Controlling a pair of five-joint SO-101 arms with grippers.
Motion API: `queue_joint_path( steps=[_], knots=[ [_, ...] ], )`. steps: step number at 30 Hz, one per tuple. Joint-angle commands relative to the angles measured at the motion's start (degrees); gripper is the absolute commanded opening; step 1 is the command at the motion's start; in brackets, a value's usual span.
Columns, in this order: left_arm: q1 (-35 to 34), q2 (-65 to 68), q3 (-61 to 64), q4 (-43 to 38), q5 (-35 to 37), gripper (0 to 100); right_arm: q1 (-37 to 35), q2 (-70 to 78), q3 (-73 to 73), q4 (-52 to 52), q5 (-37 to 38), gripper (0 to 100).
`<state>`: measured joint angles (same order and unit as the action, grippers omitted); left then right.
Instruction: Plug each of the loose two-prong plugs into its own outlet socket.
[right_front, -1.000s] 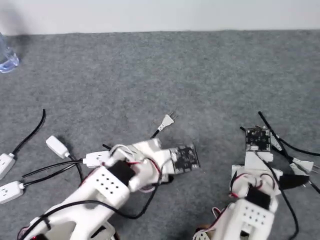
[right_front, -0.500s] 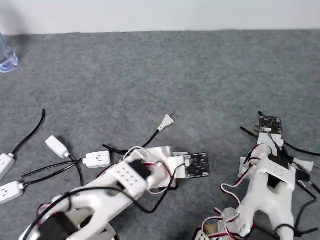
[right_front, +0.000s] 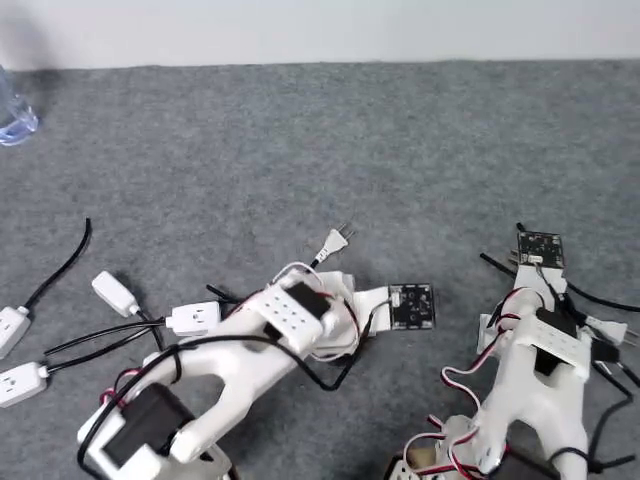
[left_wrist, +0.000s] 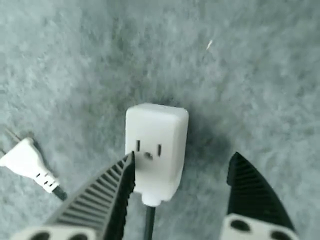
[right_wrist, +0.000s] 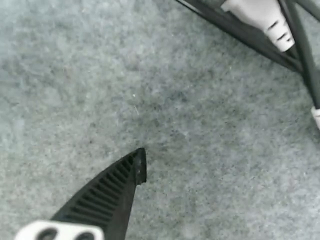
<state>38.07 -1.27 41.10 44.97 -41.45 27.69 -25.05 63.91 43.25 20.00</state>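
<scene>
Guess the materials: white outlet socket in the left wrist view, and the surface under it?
Outlet socket: likely moulded white plastic, smooth, slight sheen, rounded edges. Surface: grey fabric, probably short-pile carpet or felt; matte and fuzzy.

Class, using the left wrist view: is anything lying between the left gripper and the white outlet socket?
Nothing visible does. The open left gripper hangs over the white boxy plastic outlet socket; the white two-prong plug lies off to one side.
</scene>
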Motion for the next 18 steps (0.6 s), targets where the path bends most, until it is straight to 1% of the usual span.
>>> queue_joint_path(
  steps=[1, 3, 9, 12, 15, 18],
  knots=[
    [-0.97, 2.81, -5.23, 6.33, -2.46, 28, 0.48, -0.57, -2.2, -0.4, -0.18, 63.7],
    [-0.97, 4.04, -6.73, 8.0, -3.43, 28, 0.48, -0.57, -2.11, -0.48, -0.09, 63.7],
    [-0.44, 4.84, -7.6, 7.91, -3.52, 28, 0.48, -0.57, -2.11, -0.48, -0.09, 63.7],
    [1.23, 5.01, -7.6, 7.91, -3.87, 28, 0.48, -0.57, -2.11, -0.48, -0.09, 63.7],
    [3.16, 5.01, -7.69, 8.18, -5.8, 28, 0.48, -0.57, -2.02, -0.57, -0.09, 63.7],
    [3.43, 5.8, -9.19, 8.35, -5.71, 28, 0.48, -0.57, -2.02, -0.57, -0.09, 63.7]
  ],
)
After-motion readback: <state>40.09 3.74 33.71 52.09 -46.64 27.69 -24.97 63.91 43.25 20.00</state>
